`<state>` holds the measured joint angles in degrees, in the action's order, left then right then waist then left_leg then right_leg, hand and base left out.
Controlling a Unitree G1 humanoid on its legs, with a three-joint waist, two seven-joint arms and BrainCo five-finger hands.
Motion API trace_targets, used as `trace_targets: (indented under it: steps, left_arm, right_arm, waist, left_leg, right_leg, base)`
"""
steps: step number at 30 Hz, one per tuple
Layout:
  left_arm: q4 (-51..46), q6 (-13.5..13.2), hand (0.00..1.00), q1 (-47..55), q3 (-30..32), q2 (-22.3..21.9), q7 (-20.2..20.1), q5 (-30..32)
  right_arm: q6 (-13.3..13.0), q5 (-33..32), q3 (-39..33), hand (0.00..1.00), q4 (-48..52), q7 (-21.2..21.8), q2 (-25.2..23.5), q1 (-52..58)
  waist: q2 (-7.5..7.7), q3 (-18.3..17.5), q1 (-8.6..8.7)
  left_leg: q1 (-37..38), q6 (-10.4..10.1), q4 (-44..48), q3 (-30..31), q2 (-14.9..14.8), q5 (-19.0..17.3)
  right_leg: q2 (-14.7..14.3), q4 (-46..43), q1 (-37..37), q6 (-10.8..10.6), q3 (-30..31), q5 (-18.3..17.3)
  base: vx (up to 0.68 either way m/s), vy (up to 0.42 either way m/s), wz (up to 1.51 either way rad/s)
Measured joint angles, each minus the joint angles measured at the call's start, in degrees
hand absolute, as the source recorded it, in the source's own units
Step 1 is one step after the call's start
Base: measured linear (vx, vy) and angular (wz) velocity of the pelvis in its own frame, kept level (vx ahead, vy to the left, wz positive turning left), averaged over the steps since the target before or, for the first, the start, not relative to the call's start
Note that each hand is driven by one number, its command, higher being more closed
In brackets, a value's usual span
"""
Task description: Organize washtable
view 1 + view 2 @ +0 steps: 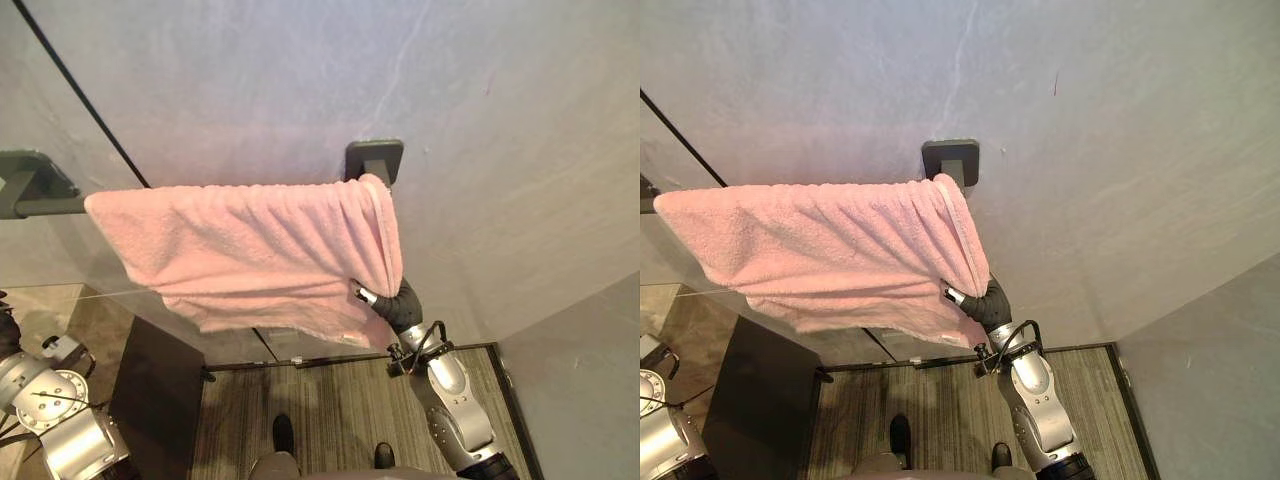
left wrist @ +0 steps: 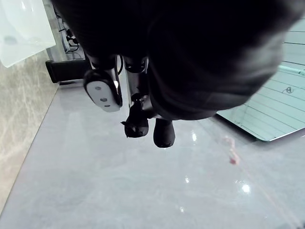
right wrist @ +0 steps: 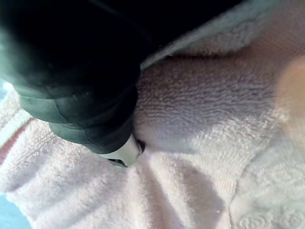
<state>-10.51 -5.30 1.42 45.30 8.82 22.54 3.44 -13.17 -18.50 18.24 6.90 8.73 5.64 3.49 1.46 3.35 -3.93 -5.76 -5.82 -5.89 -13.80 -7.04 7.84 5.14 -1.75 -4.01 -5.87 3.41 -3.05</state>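
Right eye view: the pink towel (image 1: 830,250) hangs over the wall bar by its bracket (image 1: 950,160). The right hand (image 1: 985,300) is buried in the towel's 5 o'clock corner, so I can't tell its grip. It's soft, light, floppy cloth, I'd say, best pinched along the hem; the left hand (image 2: 164,95) is idle, and I can't tell its state either.

Pink towel (image 1: 250,260), dark grey bracket (image 1: 374,158), pale grey veined wall (image 1: 500,100).

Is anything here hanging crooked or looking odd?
The pink towel hangs askew on the rail: bunched in folds at its right end, bottom edge slanting, where the right robot hand reaches into it.
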Motion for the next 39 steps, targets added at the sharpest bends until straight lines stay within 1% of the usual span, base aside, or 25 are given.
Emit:
trace_targets:
  steps: [1, 2, 3, 5, 6, 8, 11, 13, 17, 18, 19, 24, 25, 26, 27, 28, 30, 31, 32, 34, 35, 37, 38, 39]
  left_arm:
    - [0.2, 0.0, 1.00, 0.1, 0.0, -0.4, 0.0, 0.0]
    - [0.5, 0.0, 0.00, 0.1, 0.0, -0.6, 0.0, 0.0]
    - [1.7, -0.1, 0.00, 1.6, -1.2, -1.9, -1.1, -0.6]
    - [1.7, -0.1, 0.00, 2.3, -2.6, -1.9, -1.7, -0.6]
    - [-2.6, -0.4, 0.00, 5.9, -10.0, -5.8, -6.4, -1.8]
    - [-3.1, -0.4, 0.00, 6.6, -11.1, -5.8, -6.4, -1.8]
    - [-4.1, -0.4, 0.00, 7.1, -11.7, -5.9, -7.7, -1.8]
    - [-5.3, -0.4, 0.00, 7.7, -13.2, -6.0, -8.4, -1.8]
    - [-6.0, -0.8, 0.00, 9.3, -16.1, -6.5, -10.8, -4.4]
    - [-6.2, -0.8, 0.00, 10.7, -18.6, -6.5, -13.5, -6.9]
    - [-7.4, -0.9, 0.00, 12.0, -19.9, -6.5, -15.0, -7.9]
    - [-9.3, -1.8, 0.00, 15.5, -23.6, -6.3, -18.7, -9.6]
    - [-11.0, -2.5, 0.00, 19.4, -26.3, -5.1, -19.3, -10.0]
    - [-12.9, -3.1, 0.00, 25.6, -29.3, -3.4, -21.9, -10.7]
    - [-13.2, -2.9, 0.00, 28.6, -30.2, -2.6, -25.1, -11.8]
    - [-10.9, -2.3, 0.00, 33.9, -33.2, -0.7, -31.9, -12.7]
    - [-6.9, -1.9, 0.00, 34.9, -34.6, -0.7, -34.1, -12.8]
    - [-1.9, -1.1, 0.00, 35.3, -36.1, -0.9, -35.8, -12.8]
    - [1.9, -0.1, 0.00, 35.4, -37.4, -0.8, -37.1, -12.8]
    - [5.6, 0.5, 0.00, 35.3, -39.1, -0.8, -37.8, -12.3]
    - [7.9, 0.4, 0.00, 34.7, -39.9, -0.8, -38.0, -12.3]
    - [17.6, -0.3, 0.00, 32.4, -40.6, -2.2, -38.5, -9.9]
    - [26.5, 0.4, 0.00, 29.9, -40.5, -3.8, -38.4, -6.0]
    - [34.1, 2.4, 0.00, 28.0, -40.7, -4.6, -37.5, -1.1]
  right_arm:
    - [0.0, 0.0, -0.4, 0.00, -0.3, 0.0, 0.0, 0.3]
    - [0.0, 0.0, -0.4, 0.00, -0.6, 0.0, 0.1, 0.4]
    - [0.1, -0.7, -0.4, 0.00, -2.3, 0.0, 0.4, 1.1]
    - [0.7, -1.3, -0.6, 0.00, -3.9, -0.1, 0.6, 1.8]
    - [2.5, -1.3, 0.9, 0.00, -6.1, 0.3, 2.2, 4.9]
    - [2.5, -1.3, 0.9, 0.00, -6.2, 0.3, 2.2, 5.0]
    - [2.5, -1.3, 1.2, 0.00, -7.3, 0.5, 2.2, 4.9]
    - [3.0, -1.2, 1.5, 0.00, -8.8, 0.5, 2.2, 5.2]
    - [3.6, -1.2, 2.3, 0.00, -9.1, 0.8, 2.2, 5.8]
    - [4.0, -1.1, 2.8, 0.00, -11.0, 1.6, 2.2, 5.8]
    - [4.7, -1.0, 3.2, 0.00, -11.3, 1.7, 2.2, 5.9]
    - [4.8, 0.1, 3.4, 0.00, -13.5, 2.2, 2.5, 6.4]
    - [4.6, 0.8, 3.3, 0.00, -14.6, 2.8, 2.6, 7.5]
    - [4.6, 1.2, 3.1, 0.00, -16.3, 3.1, 2.6, 9.5]
    - [5.1, 2.1, 2.7, 0.00, -17.5, 4.2, 2.6, 10.6]
    - [7.0, 5.0, 1.4, 0.00, -20.5, 6.3, 3.0, 13.9]
    - [7.7, 6.0, 1.4, 0.00, -22.4, 6.8, 4.2, 15.3]
    - [8.5, 8.1, 0.9, 0.00, -23.8, 7.6, 4.9, 16.6]
    - [8.8, 9.4, 0.7, 0.00, -24.6, 7.8, 5.0, 17.4]
    - [9.1, 10.3, 0.2, 0.00, -26.6, 7.8, 5.0, 17.4]
    - [9.1, 10.4, -0.6, 0.00, -27.7, 7.9, 5.0, 17.6]
    - [9.1, 14.7, -1.7, 0.00, -29.7, 7.3, 4.3, 17.6]
    - [9.3, 18.6, -1.3, 0.00, -30.4, 6.6, 4.3, 17.1]
    - [9.6, 20.9, 0.6, 0.00, -30.8, 6.2, 4.7, 15.9]
  waist:
    - [-0.13, -0.5, 0.00]
    - [-0.19, -0.8, 0.00]
    - [-0.60, -1.7, -0.01]
    - [-0.59, -1.7, -0.01]
    - [-1.29, -2.2, 0.06]
    - [-1.26, -2.2, -0.05]
    - [-1.17, -2.2, 0.05]
    - [-1.19, -2.3, -0.02]
    - [-1.20, -2.3, 0.03]
    - [-1.19, -2.3, 0.01]
    - [-1.20, -2.3, 0.02]
    - [-1.46, -2.4, 0.05]
    - [-1.51, -2.6, 0.37]
    - [-1.55, -2.6, 0.63]
    - [-1.62, -2.6, 0.64]
    - [-1.99, -2.7, 0.34]
    - [-2.39, -2.6, -0.14]
    - [-2.85, -2.8, -0.09]
    - [-3.05, -2.8, -0.03]
    - [-2.84, -2.7, 0.08]
    - [-2.66, -2.7, 0.12]
    - [-2.82, -2.0, 0.05]
    - [-2.92, -2.0, -0.07]
    - [-2.53, -2.5, -0.06]
  left_leg:
    - [0.0, 0.0, 0.0, 0.0, 0.0, 0.0]
    - [0.0, 0.0, 0.0, 0.0, 0.0, 0.0]
    - [0.0, 0.0, 0.0, 0.0, 0.0, 0.0]
    - [0.0, 0.0, 0.0, 0.1, 0.0, 0.0]
    - [0.4, 0.1, 0.0, 0.6, 0.0, 0.1]
    - [0.4, 0.1, 0.0, 0.6, 0.0, 0.1]
    - [0.4, 0.1, 0.0, 0.6, 0.0, 0.1]
    - [0.4, 0.1, 0.0, 0.6, 0.0, 0.1]
    - [0.5, 0.1, 0.0, 1.0, 0.0, 0.1]
    - [0.8, 0.1, 0.0, 1.4, 0.1, 0.1]
    - [0.8, 0.1, 0.0, 1.4, 0.1, 0.1]
    - [0.9, 0.1, 0.0, 1.5, 0.1, 0.1]
    - [1.0, 0.1, 0.0, 1.6, 0.2, 0.1]
    - [1.1, 0.1, 0.0, 1.6, 0.2, 0.1]
    - [1.0, 0.1, 0.0, 1.8, 0.3, 0.0]
    - [0.9, 0.1, 0.0, 2.4, 0.5, 0.0]
    - [0.9, 0.1, 0.0, 2.8, 0.6, 0.0]
    - [0.7, 0.1, 0.0, 3.2, 0.7, 0.1]
    - [0.5, 0.1, 0.0, 3.5, 0.7, 0.0]
    - [0.3, -0.2, 0.0, 3.8, 0.6, -0.2]
    - [0.2, -0.1, 0.0, 3.8, 0.2, -0.3]
    - [-0.6, 0.0, 0.0, 3.5, 0.1, -0.3]
    - [-1.9, 0.0, 0.0, 2.5, -0.2, -0.3]
    - [-3.5, 0.0, 0.0, 1.3, -0.6, -0.3]
  right_leg:
    - [0.0, 0.0, 0.0, 0.0, 0.0, 0.0]
    - [0.0, 0.0, 0.0, 0.0, 0.0, 0.0]
    - [0.0, 0.0, 0.0, 0.0, 0.0, 0.1]
    - [0.0, 0.0, 0.0, 0.0, 0.0, 0.1]
    - [0.0, 0.3, 0.7, 0.1, -0.3, 0.1]
    - [0.0, 0.6, 0.8, 0.2, -0.3, 0.2]
    - [0.0, 0.6, 0.9, 0.2, -0.4, 0.2]
    - [0.0, 0.6, 0.9, 0.2, -0.4, 0.3]
    - [0.0, 0.6, 1.3, 0.2, -0.7, 0.3]
    - [0.0, 0.8, 1.9, 0.2, -1.2, 0.3]
    - [0.0, 0.8, 1.9, 0.2, -1.2, 0.3]
    - [0.0, 0.8, 2.0, 0.2, -1.3, 0.2]
    - [0.1, 0.7, 2.1, 0.2, -1.3, 0.2]
    - [0.2, 0.9, 2.3, 0.1, -1.4, 0.2]
    - [0.3, 1.0, 2.5, 0.1, -1.7, 0.1]
    - [0.4, 1.1, 2.6, 0.0, -2.4, -0.2]
    - [0.5, 0.9, 2.7, -0.1, -2.8, -0.4]
    - [0.7, 0.8, 2.7, -0.3, -3.2, -0.6]
    - [0.8, 0.8, 2.7, -0.2, -3.4, -0.7]
    - [0.9, 0.8, 2.7, -0.1, -3.6, -1.1]
    - [0.8, 0.8, 2.7, 0.0, -3.6, -1.2]
    - [0.6, 0.6, 1.5, 0.1, -3.3, -1.2]
    - [0.3, 0.1, -0.6, 0.1, -2.9, -1.1]
    - [-0.1, -0.6, -3.2, 0.1, -1.5, -0.8]
  base:
    - [0.00, 0.000, 0.00]
    - [0.00, 0.000, 0.00]
    - [0.00, 0.000, 0.00]
    - [0.00, -0.002, 0.02]
    - [0.00, -0.003, 0.04]
    - [0.00, 0.000, 0.02]
    - [0.00, 0.000, 0.00]
    - [0.00, 0.000, 0.00]
    - [0.00, -0.001, 0.05]
    - [-0.01, -0.003, 0.09]
    - [-0.01, -0.003, 0.08]
    - [0.00, 0.000, 0.00]
    - [0.00, 0.000, 0.00]
    - [0.03, -0.002, 0.05]
    - [0.04, -0.006, 0.17]
    - [0.02, -0.004, 0.19]
    - [0.00, 0.000, 0.17]
    - [-0.02, 0.006, 0.15]
    - [-0.02, 0.013, 0.13]
    - [-0.03, 0.015, 0.07]
    - [-0.03, -0.007, 0.03]
    - [-0.04, -0.018, -0.11]
    - [-0.04, -0.014, -0.40]
    - [-0.04, -0.014, -0.53]
